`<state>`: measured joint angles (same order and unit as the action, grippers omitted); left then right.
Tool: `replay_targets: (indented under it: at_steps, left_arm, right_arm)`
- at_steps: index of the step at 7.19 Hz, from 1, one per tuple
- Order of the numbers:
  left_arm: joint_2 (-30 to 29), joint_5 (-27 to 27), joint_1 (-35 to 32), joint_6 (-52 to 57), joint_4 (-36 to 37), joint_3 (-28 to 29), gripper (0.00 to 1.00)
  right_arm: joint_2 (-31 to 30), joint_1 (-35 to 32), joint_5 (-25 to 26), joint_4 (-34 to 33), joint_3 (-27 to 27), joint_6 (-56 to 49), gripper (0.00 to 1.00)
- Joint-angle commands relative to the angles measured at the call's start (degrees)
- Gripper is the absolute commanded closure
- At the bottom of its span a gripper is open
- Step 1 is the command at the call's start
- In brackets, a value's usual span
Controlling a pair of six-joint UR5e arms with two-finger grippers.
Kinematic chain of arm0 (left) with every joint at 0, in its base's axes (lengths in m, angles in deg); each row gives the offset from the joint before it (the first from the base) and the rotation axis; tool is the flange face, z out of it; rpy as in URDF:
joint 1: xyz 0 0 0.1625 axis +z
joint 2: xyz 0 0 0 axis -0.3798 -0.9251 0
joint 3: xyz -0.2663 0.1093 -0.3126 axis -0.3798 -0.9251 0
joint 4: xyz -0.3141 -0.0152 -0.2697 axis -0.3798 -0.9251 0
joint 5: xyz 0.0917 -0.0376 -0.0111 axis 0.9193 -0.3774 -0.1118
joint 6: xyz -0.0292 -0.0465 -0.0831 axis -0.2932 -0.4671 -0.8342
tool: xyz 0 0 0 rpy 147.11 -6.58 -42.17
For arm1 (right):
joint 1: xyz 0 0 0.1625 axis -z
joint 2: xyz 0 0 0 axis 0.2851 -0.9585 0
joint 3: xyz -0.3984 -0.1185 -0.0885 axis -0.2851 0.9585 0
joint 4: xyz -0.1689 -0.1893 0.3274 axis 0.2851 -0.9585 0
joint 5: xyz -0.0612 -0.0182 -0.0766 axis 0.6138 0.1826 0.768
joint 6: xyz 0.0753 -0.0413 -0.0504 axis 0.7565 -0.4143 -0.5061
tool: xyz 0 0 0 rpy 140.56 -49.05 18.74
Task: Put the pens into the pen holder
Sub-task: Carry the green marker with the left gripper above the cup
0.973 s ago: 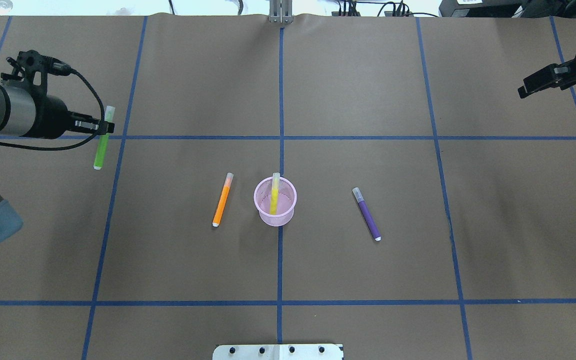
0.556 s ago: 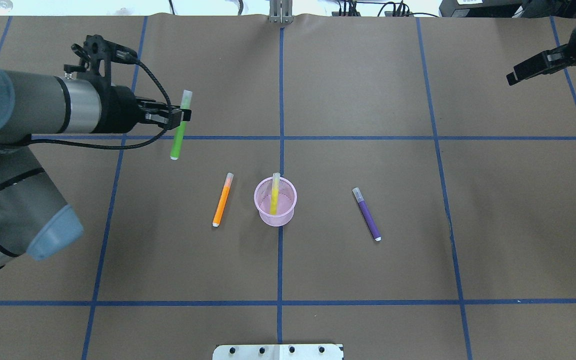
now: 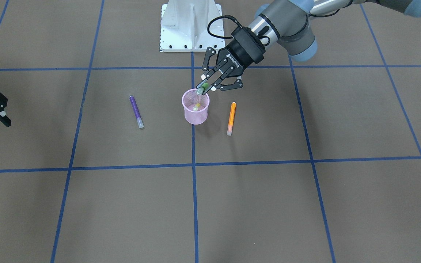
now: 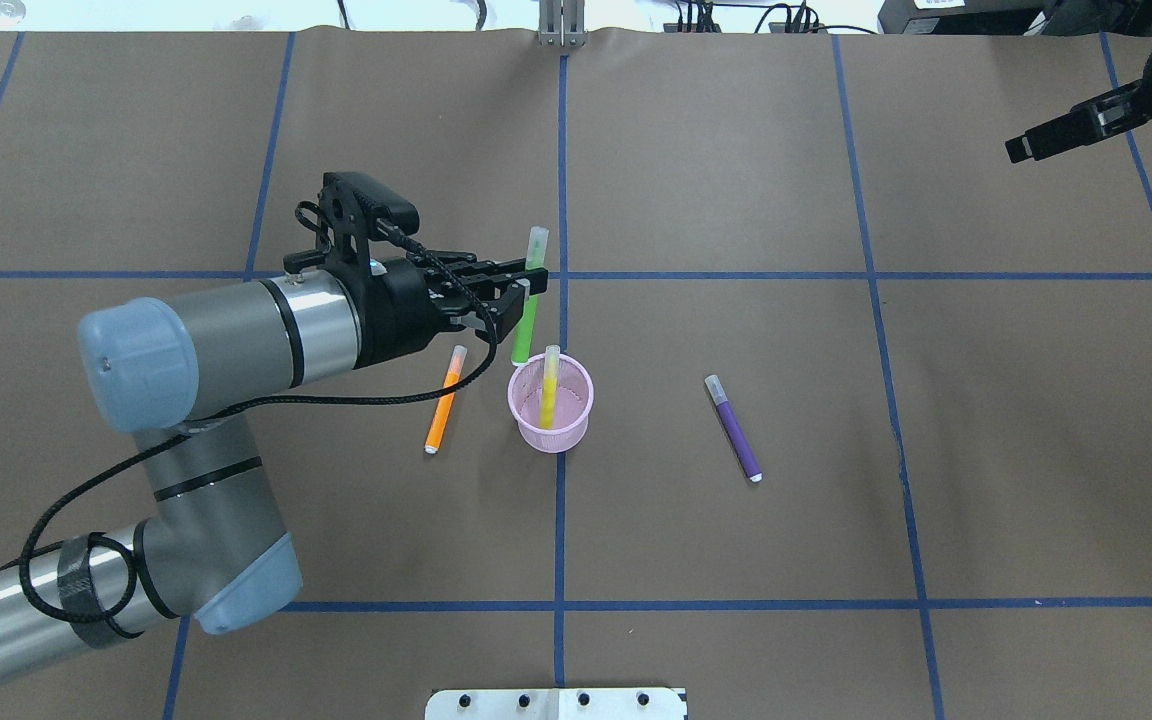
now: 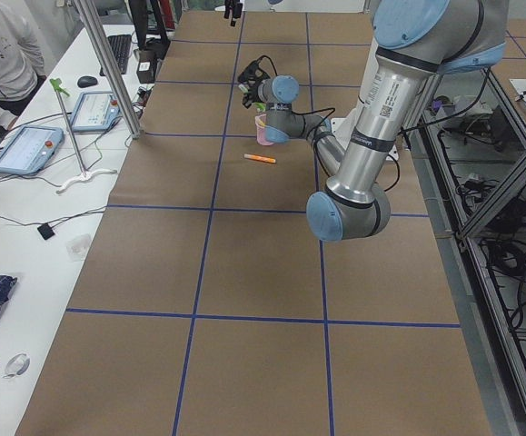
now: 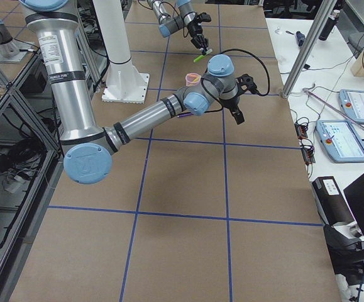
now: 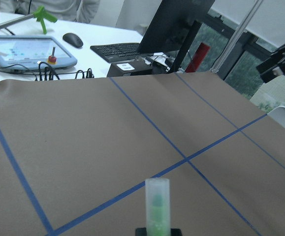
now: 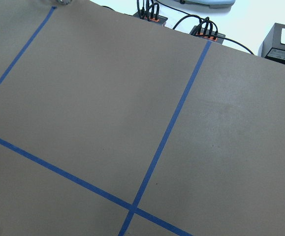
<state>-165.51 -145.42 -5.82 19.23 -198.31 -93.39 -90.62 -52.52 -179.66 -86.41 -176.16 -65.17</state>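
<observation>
The green pen (image 4: 534, 262) hangs tilted, its lower end just at the rim of the pink pen holder (image 4: 550, 425), pinched tight in the left gripper (image 3: 206, 86). A yellow pen (image 4: 548, 385) stands inside. The orange pen (image 4: 444, 400) lies just left and the purple pen (image 4: 736, 432) further right. The right gripper (image 4: 1036, 143) hangs far right, and its jaws stand wide open

We see bright, even, diffuse light from overhead across the brown paper-covered table (image 4: 836, 400), with no glare on it. Shadows are faint and soft-edged: a dim patch lies on the paper beside the small pink mesh cup (image 3: 195, 113). Beyond the table's far edge the overhead view burns out white. In the left wrist view the near bright green pen with a clear cap (image 7: 157, 209) is soft, the paper behind it sharper.
</observation>
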Motion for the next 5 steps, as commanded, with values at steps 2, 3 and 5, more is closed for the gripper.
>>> replay_targets:
  at_steps: [2,3,5]
  left_arm:
    - [-1.12,6.15,2.74,5.33,-15.66,11.50,1.00]
    - [-1.12,6.77,3.09,5.33,-15.76,12.22,1.00]
    - [-1.29,6.86,4.14,5.33,-15.68,12.32,0.89]
  right_arm:
    - [-0.15,0.01,0.09,0.54,0.04,0.00,0.01]
    - [-0.15,0.01,0.09,0.46,0.04,0.00,0.01]
    - [-0.15,0.01,0.01,0.46,0.04,0.00,0.01]
